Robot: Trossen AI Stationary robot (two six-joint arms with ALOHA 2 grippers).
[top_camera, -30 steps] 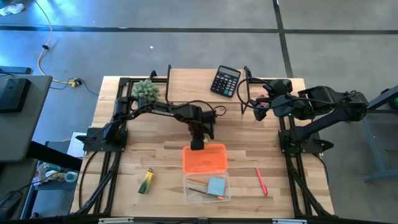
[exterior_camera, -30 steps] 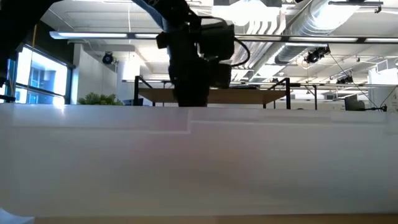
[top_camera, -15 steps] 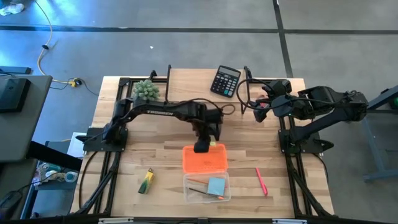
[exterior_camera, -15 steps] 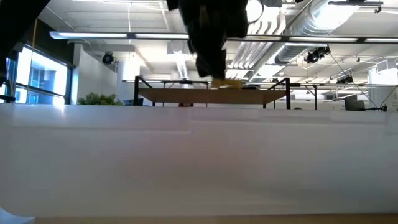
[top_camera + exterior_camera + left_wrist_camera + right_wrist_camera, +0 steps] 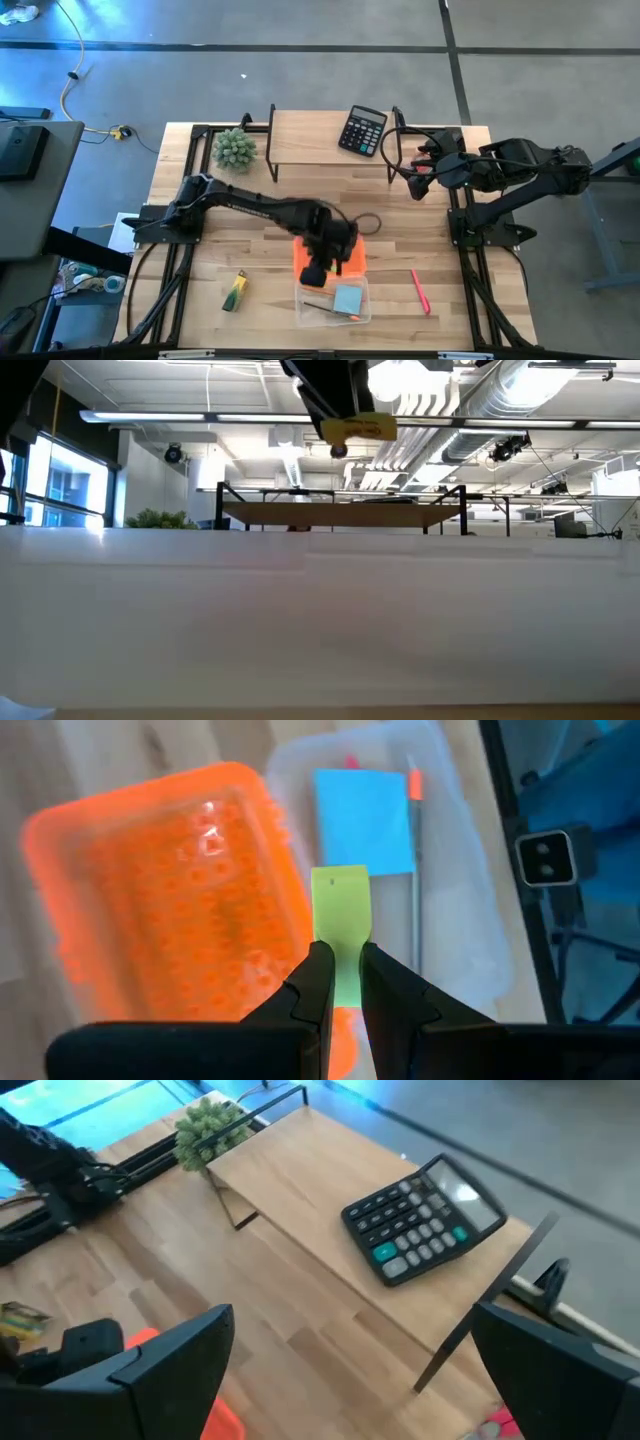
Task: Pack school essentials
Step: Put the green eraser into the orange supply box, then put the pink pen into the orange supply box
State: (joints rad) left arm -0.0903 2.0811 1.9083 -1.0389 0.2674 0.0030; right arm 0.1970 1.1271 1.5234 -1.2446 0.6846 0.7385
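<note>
My left gripper hangs over the near edge of an orange studded lid and a clear plastic box, shut on a small flat yellow-green piece; the piece also shows in the low view. In the box lie a light-blue note pad and a thin pencil. A small green-yellow box and a pink pen lie on the table. My right gripper waits open by the shelf's right end. My left gripper pinches one end of the yellow-green piece between its two fingertips, coming from above. The rest of the piece sticks out past the fingertips. It is lifted clear above the box and the orange lid.
A black calculator lies on the raised wooden shelf at the back, and a spiky green ball plant stands at the shelf's left end. Black arm frames run along both table sides. A white wall fills the lower part of the low view.
My left gripper has travelled from in front of the shelf toward the table's near edge, across the orange lid to over the clear box, carrying the yellow-green piece clear of the table.
</note>
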